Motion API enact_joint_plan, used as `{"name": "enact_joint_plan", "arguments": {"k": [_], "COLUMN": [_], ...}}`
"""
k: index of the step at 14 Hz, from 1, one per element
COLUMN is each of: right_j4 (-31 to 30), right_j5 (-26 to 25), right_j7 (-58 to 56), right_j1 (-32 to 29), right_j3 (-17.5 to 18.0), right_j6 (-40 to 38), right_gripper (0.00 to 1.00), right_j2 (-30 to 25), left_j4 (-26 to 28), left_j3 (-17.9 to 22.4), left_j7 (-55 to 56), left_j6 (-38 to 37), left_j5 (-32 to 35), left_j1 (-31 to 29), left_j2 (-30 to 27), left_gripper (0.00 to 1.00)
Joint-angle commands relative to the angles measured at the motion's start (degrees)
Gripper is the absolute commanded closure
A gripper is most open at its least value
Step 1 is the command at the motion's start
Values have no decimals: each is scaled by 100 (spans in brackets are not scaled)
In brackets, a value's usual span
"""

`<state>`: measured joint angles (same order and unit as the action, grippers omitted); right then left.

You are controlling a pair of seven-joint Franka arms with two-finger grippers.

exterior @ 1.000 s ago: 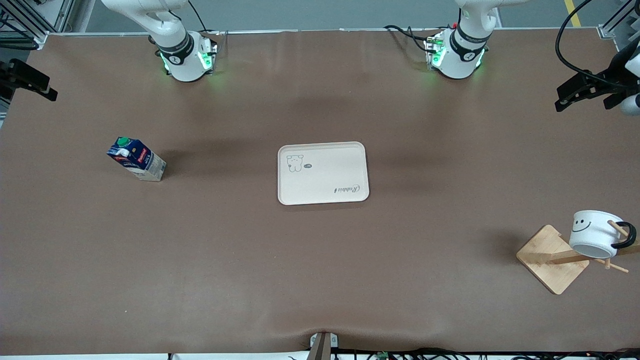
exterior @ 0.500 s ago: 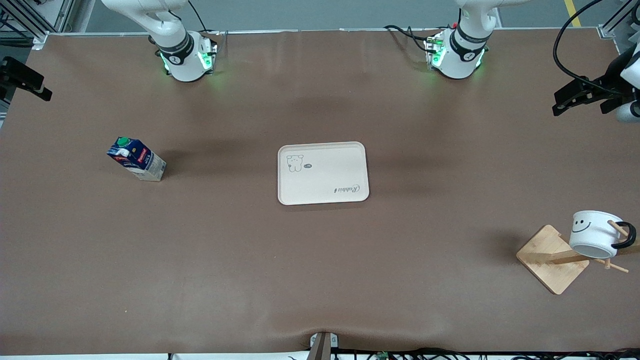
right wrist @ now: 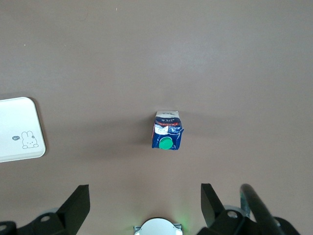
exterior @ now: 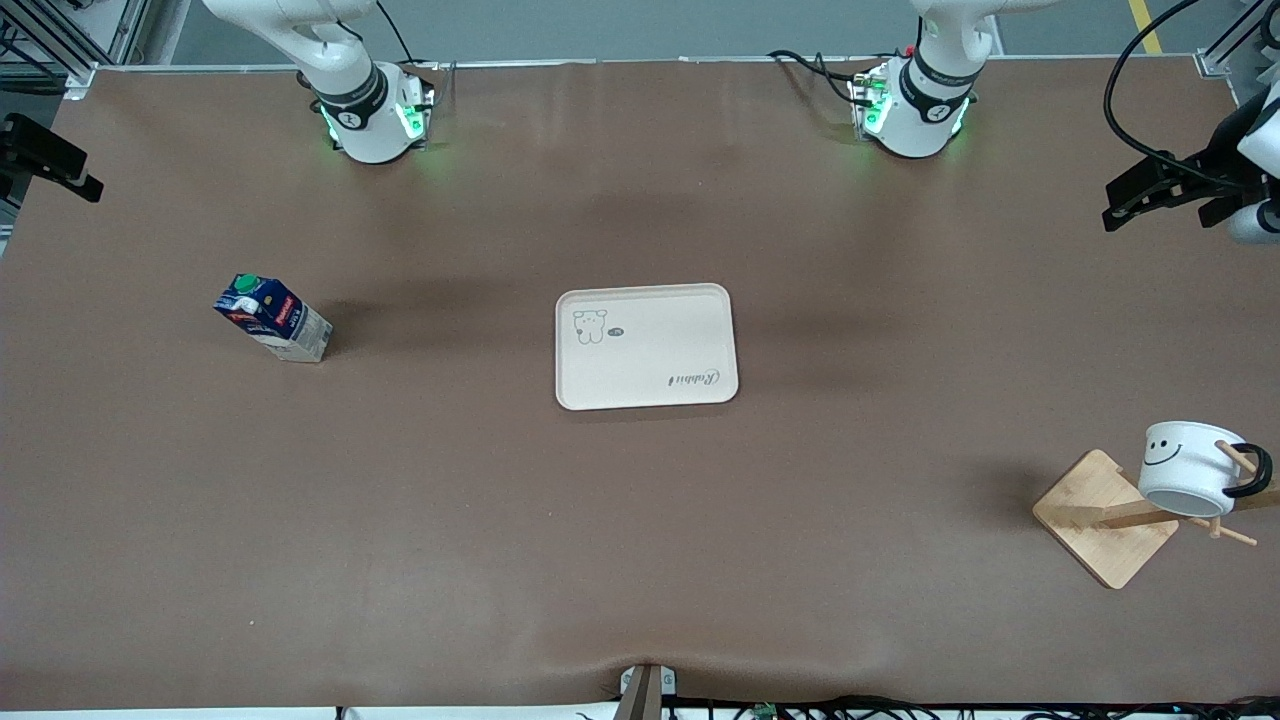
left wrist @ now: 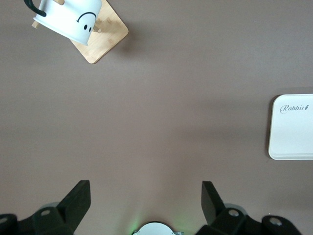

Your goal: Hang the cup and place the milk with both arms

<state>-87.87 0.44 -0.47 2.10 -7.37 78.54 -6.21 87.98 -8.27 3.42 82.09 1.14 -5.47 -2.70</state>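
cup (exterior: 1187, 468) hung on rack (exterior: 1105, 518), milk (exterior: 272, 317) standing, left tool (left wrist: 145, 203) and right tool (right wrist: 145, 205) released

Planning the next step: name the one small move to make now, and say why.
Probably hold both grippers still, open and high over the table: the job looks done. The carton stands upright on bare table toward the right arm's end, and the cup already hangs on the wooden rack. The left gripper waits, open.
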Motion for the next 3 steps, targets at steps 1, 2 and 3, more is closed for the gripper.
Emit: {"name": "enact_joint_plan", "arguments": {"k": [1, 2, 3], "right_j4": [-2, -2, -2], "right_j5": [8, 8, 8], "right_j7": [64, 64, 64], "right_j1": [-78, -86, -86], "right_j3": [43, 43, 43], "right_j6": [3, 3, 3], "right_gripper": [0, 0, 0], "right_j2": [-38, -38, -38], "left_j4": [-105, -105, -105], "left_j3": [-34, -25, -34], "left_j7": [-25, -17, 1], "left_j6": [-9, -9, -9], "left_j5": [123, 123, 123], "left_j1": [10, 19, 19], "left_j2": [33, 33, 33], "left_gripper": [0, 0, 0]}}
